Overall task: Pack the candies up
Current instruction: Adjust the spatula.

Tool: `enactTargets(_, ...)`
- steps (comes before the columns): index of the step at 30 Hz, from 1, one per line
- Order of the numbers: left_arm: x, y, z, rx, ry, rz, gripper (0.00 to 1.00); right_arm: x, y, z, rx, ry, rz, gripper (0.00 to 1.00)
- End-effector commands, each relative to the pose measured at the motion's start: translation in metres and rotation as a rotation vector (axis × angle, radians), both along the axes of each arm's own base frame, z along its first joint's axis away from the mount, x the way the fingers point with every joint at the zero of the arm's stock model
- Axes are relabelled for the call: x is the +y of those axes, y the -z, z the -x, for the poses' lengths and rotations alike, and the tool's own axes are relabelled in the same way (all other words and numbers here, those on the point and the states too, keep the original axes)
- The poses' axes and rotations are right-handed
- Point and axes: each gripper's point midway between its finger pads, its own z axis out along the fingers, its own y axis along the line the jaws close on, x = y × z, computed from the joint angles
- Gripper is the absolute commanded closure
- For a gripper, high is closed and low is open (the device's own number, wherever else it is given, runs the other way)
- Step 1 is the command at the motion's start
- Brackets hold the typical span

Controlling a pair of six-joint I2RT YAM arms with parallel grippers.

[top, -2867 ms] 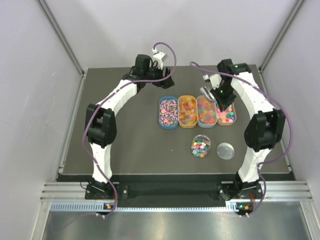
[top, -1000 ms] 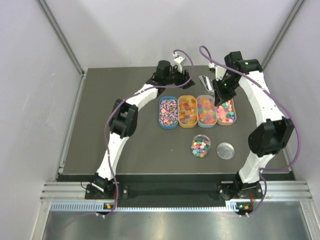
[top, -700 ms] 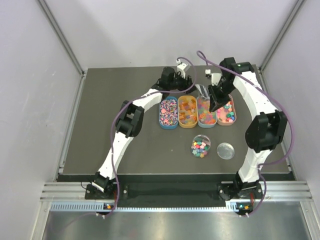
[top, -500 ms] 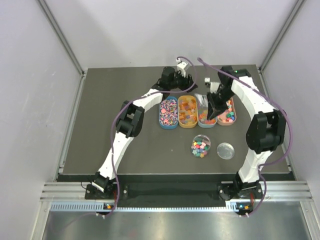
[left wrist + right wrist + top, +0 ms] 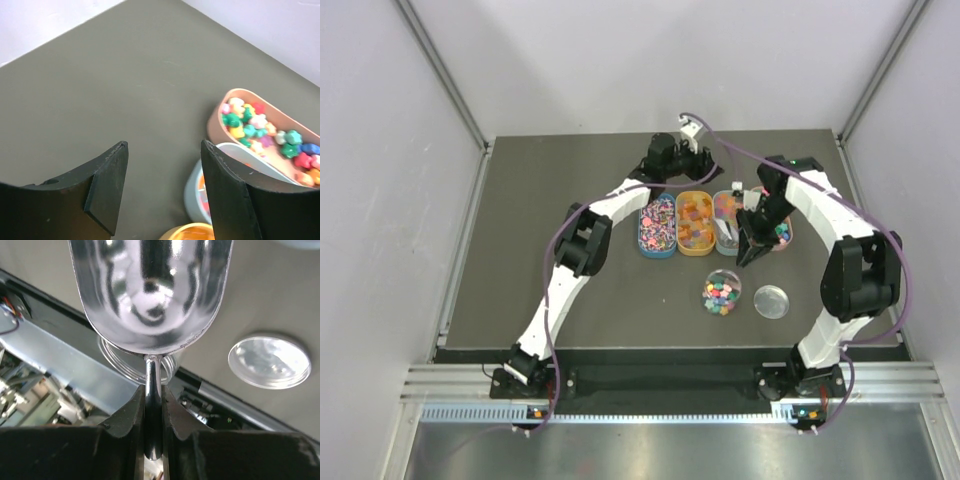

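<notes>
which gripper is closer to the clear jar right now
Right. The right gripper, holding the scoop, hangs just beyond the jar, at the near ends of the trays. The left gripper is past the trays' far ends, much farther off.

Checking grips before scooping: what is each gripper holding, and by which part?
The right gripper clamps the scoop by its handle; the left gripper is open and empty.

walled in on three sides by pale grey panels, joined at the corners by slanted metal struts. floored with a dark matte table top, edged nearest by an aluminium rail and a brushed steel sheet. lit evenly, softly.
</notes>
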Motion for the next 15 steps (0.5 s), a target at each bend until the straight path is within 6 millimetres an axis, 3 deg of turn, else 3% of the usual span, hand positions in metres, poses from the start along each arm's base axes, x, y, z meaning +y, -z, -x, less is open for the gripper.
enactTargets(1,-0.027,-0.032,0.019,-0.113,0.091,0.054,0.35,-0.003,-0.018,-0.003,0.008,0.032,-0.004,1.0)
enactTargets(6,-0.039,-0.027,0.027,-0.162,0.118,0.026,0.35,-0.015,-0.009,0.0,0.043,0.067,0.029,1.0)
enactTargets(15,-0.03,-0.029,0.02,-0.156,0.076,0.011,0.36,-0.014,0.01,0.0,0.16,0.088,0.002,1.0)
